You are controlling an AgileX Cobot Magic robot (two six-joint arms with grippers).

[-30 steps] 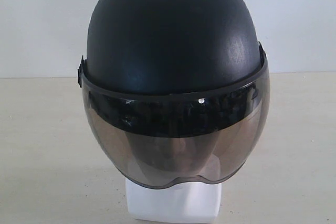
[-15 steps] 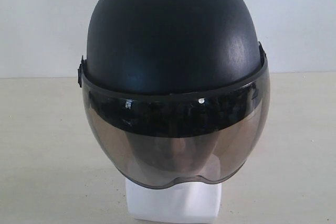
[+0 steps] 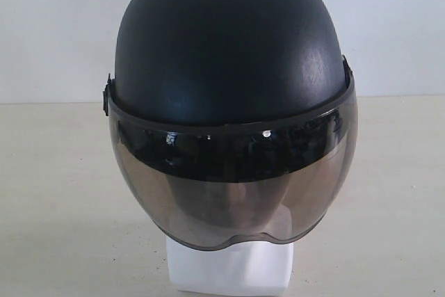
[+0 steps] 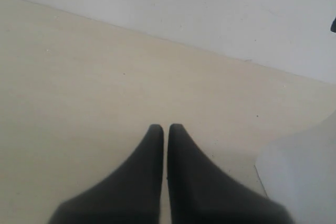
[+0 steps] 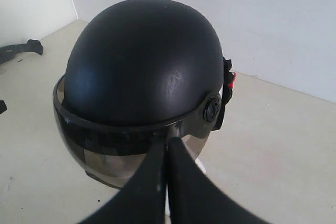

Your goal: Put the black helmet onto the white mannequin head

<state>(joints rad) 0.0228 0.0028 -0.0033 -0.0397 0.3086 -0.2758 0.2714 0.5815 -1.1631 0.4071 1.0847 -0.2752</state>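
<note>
helmet (image 3: 229,53) on mannequin head (image 3: 229,270), seemingly fully seated

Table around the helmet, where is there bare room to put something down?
Bare table lies on both sides of the helmet, left and right in the exterior view, back to the wall. The middle is taken: the helmet sits on the head, visor down.

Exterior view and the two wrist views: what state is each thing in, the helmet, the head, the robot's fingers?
black helmet: seated on the head.
visor: down over the face.
white mannequin head: standing on the table, wearing the helmet.
left gripper: fingers shut, empty.
right gripper: fingers shut, empty, close to the visor.
</note>
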